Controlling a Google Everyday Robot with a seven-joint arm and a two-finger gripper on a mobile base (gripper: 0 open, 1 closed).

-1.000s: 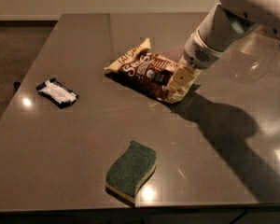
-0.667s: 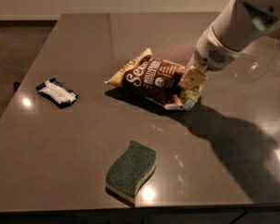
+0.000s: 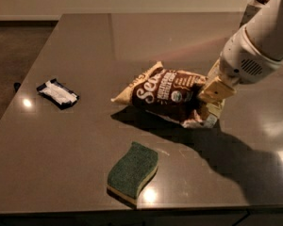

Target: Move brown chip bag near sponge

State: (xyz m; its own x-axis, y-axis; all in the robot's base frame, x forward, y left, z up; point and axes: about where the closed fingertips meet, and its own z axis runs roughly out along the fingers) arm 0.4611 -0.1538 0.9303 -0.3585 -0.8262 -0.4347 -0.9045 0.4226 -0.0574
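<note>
Right, your two-finger gripper (image 3: 211, 108) was at the right end of the crinkly dark-brown chip bag (image 3: 165, 94), jaws pinched shut on it. Bag's long axis ran left-right, mid grey tabletop (image 3: 85, 46); wavy green-topped sponge (image 3: 133, 172) lay near, front-left of the jaws w/ a gap between.

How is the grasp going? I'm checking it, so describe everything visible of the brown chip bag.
The brown chip bag is a crinkly dark-brown packet with cream-yellow ends and white lettering. It stretches left to right over the middle of the table, seemingly partly raised, with a shadow beneath. The gripper clamps its right end. The sponge lies nearer the camera, apart from it.
</note>
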